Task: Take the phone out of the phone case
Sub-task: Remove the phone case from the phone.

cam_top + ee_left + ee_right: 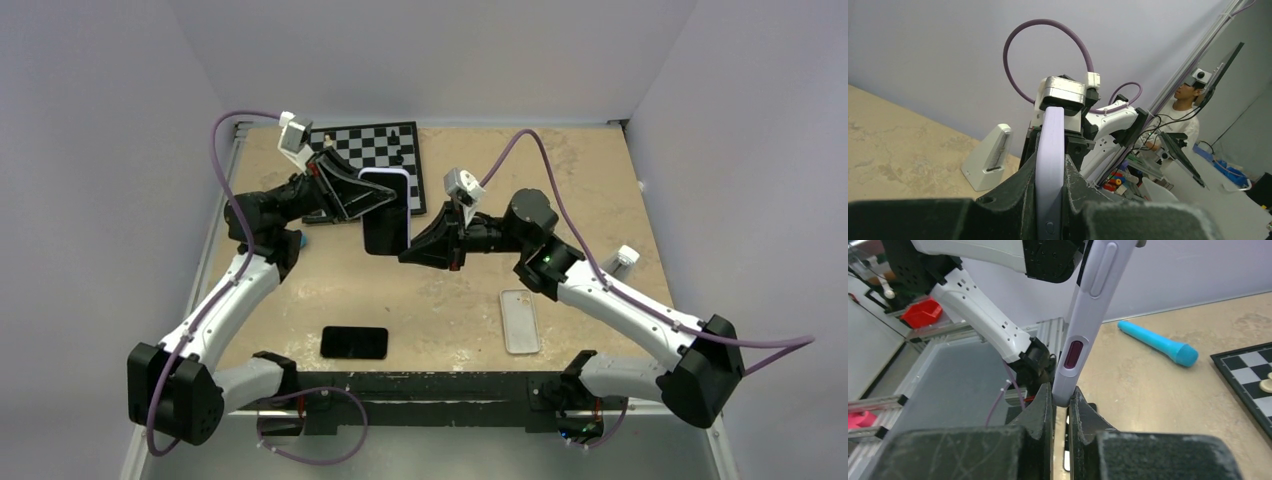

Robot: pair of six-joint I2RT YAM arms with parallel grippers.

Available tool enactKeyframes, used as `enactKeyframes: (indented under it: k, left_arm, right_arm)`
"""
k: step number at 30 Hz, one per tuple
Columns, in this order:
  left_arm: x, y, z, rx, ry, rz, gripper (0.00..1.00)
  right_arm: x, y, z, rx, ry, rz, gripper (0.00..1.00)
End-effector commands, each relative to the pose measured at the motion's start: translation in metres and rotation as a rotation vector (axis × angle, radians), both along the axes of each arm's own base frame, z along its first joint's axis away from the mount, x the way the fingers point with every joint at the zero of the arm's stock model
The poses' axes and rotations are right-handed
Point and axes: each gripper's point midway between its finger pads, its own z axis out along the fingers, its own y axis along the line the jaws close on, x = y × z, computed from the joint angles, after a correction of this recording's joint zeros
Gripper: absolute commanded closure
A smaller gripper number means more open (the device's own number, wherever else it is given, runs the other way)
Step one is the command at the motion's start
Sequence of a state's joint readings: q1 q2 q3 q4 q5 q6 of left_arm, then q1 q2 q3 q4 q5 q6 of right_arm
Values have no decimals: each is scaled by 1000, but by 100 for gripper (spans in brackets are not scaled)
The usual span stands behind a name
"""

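Black phone (pixel 385 228) in lavender phone case (pixel 404 185), held off the tan worktop (pixel 450 300) at the near edge of the black-and-white chessboard (pixel 372 148). Screen faces up, and the long axis runs from the chessboard toward the arm bases.

Left gripper (pixel 383 196) reaches in from the left, arm elbowed outward, jaws pinching the case's side edge. Right gripper (pixel 405 257) reaches in from the right, wrist low, jaws pinching the case's near corner.

Nearer than the chessboard, lying flat: one second black phone (pixel 354 342) and one clear phone case (pixel 520 321). One blue microphone (pixel 1158 342) lies near-left of the chessboard. Two phones and two cases in total.
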State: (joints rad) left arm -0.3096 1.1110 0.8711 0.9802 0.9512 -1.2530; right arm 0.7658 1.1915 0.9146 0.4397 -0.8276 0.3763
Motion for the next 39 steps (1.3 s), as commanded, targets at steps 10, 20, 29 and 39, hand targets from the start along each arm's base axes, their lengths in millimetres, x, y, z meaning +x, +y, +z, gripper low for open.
enactKeyframes:
  k: [10, 20, 29, 39]
  left_arm:
    - [-31, 1, 33, -4, -55, -164, 100]
    - [-33, 1, 34, -6, -26, -212, 100]
    - [-26, -3, 25, 38, 3, -210, 100]
    - [-25, -3, 24, 39, 15, -211, 100]
  right_arm:
    - [73, -3, 21, -171, -509, -271, 100]
    - [84, 4, 63, -237, -733, -339, 100]
    - [88, 22, 72, -327, -835, -389, 100]
    - [99, 15, 91, -323, -915, -544, 100]
